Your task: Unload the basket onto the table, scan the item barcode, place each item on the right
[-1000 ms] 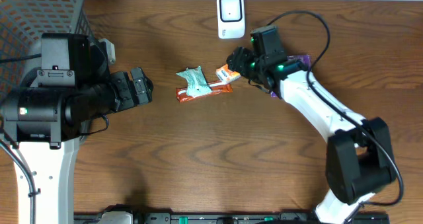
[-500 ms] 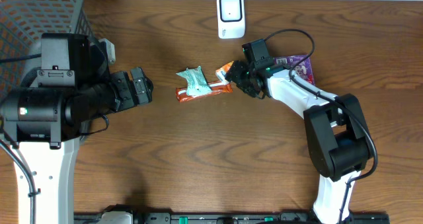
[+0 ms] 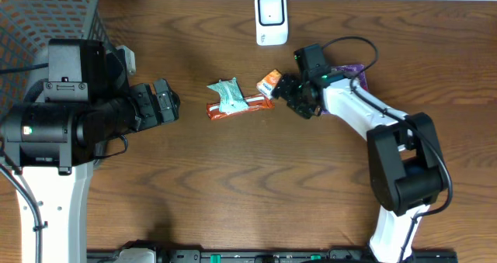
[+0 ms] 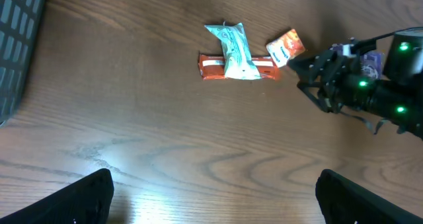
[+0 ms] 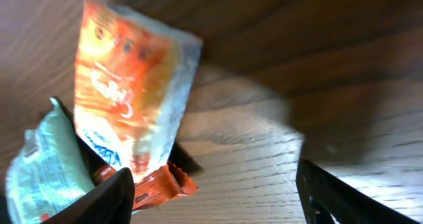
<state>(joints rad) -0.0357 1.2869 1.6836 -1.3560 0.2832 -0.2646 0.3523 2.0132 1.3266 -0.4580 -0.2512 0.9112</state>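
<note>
From above, a white scanner [image 3: 271, 19] stands at the far edge of the wooden surface [image 3: 256, 185]. The orange packet [image 3: 269, 81] lies near it, just beside the right claw [image 3: 287, 92]. To its left, a green packet [image 3: 227, 94] lies across a red bar [image 3: 233, 109]. A purple packet [image 3: 356, 70] peeks out behind the right arm. A wire basket [image 3: 46, 15] fills the far left corner, and I cannot tell what is inside. The near half of the wood gives lots of room.

The left wrist view shows the left claw [image 4: 213, 178] wide open and holding nothing, well apart from the packets.

The right wrist view shows the right claw [image 5: 213, 184] open and holding nothing. The orange packet [image 5: 129, 92] has white writing, too blurry to read.
</note>
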